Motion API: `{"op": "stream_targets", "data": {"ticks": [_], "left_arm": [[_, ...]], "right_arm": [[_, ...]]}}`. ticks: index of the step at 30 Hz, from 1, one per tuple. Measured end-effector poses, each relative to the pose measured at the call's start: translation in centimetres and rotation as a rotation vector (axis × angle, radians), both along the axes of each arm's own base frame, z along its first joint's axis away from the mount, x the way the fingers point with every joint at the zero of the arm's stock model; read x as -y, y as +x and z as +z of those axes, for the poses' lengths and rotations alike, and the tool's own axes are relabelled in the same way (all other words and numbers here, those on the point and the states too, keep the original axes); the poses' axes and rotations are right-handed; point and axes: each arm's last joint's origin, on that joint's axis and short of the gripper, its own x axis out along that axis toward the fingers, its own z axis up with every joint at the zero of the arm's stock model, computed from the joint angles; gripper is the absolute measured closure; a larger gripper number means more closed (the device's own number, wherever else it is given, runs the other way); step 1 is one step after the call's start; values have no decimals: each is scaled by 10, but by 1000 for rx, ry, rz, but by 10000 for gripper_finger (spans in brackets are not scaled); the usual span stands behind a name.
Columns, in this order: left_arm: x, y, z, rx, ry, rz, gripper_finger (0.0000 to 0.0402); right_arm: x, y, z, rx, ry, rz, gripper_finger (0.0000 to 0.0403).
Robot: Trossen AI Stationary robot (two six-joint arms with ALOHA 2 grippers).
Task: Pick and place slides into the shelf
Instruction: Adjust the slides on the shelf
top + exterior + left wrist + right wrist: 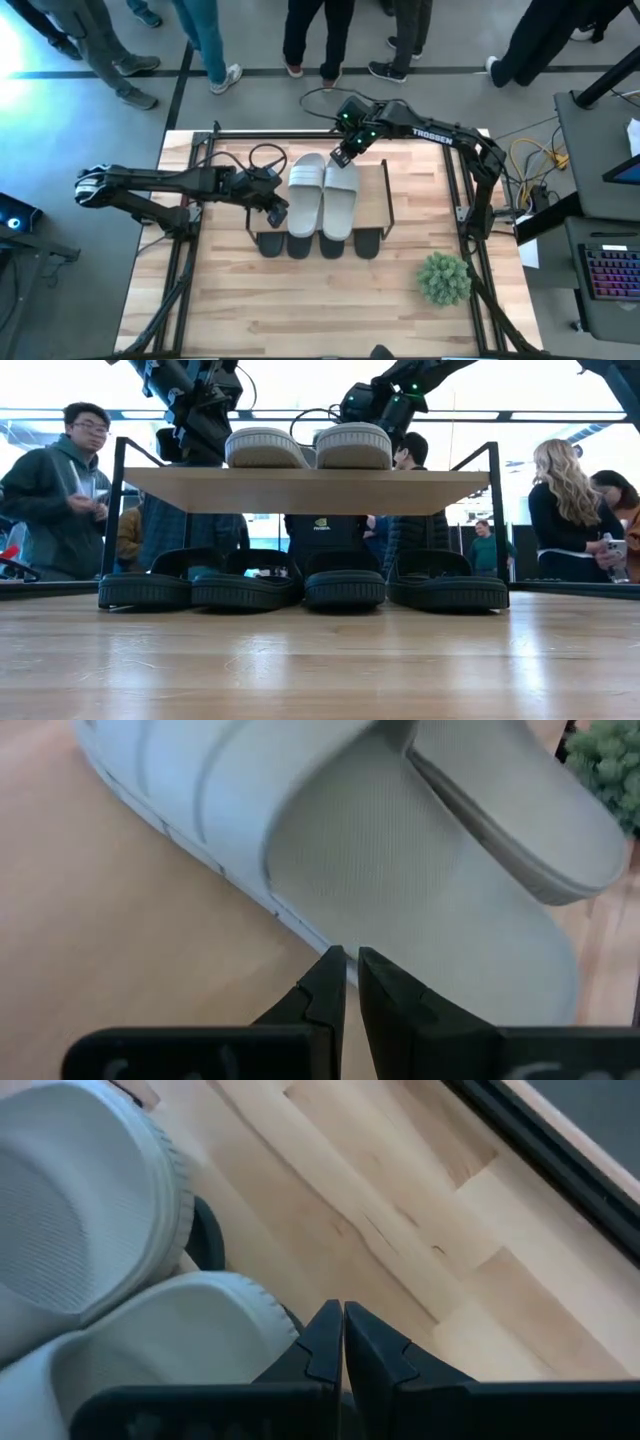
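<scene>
Holding my left hand (277,212) shut with nothing in it, I keep its two fingers together just beside the outer edge of the left white slide (304,192); in my left wrist view the fingertips (332,982) are right at that slide's side, and I cannot tell if they touch it; my right hand (341,155) is shut and empty too, and it sits at the far end of the right white slide (340,195), near the back of the shelf (380,195); the two white slides lie side by side on the wood top of the shelf, close enough to touch or almost touch; they point the same way, along the board.

Under the board, on the bench (300,300), four black slides (300,588) stand in a row between the thin black legs; from above I only see their front ends poking out from under the top; in the low view the left ones look pushed together and the right one sits a little apart.

So I think the job is nearly done, or all done; all six slides that I can see are in or on the shelf; no slide lies loose on the bench; maybe the white pair needs a small push to sit straight; a small green plant (443,277) stands well apart, near my right side; people stand behind the bench.
</scene>
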Motion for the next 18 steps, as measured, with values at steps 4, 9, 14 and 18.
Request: {"op": "stream_targets", "data": {"ticks": [4, 9, 14, 18], "left_arm": [[2, 5, -4, -14, -8, -16, 385], [4, 8, -5, -15, -7, -24, 385], [4, 9, -2, 17, -15, -34, 385], [5, 11, -1, 38, -21, -41, 385]], "right_arm": [[2, 0, 5, -6, -56, -27, 394], [2, -2, 13, 2, -87, -29, 394], [1, -3, 13, -10, -85, -21, 394], [1, -3, 12, -12, -88, -16, 394]]}}
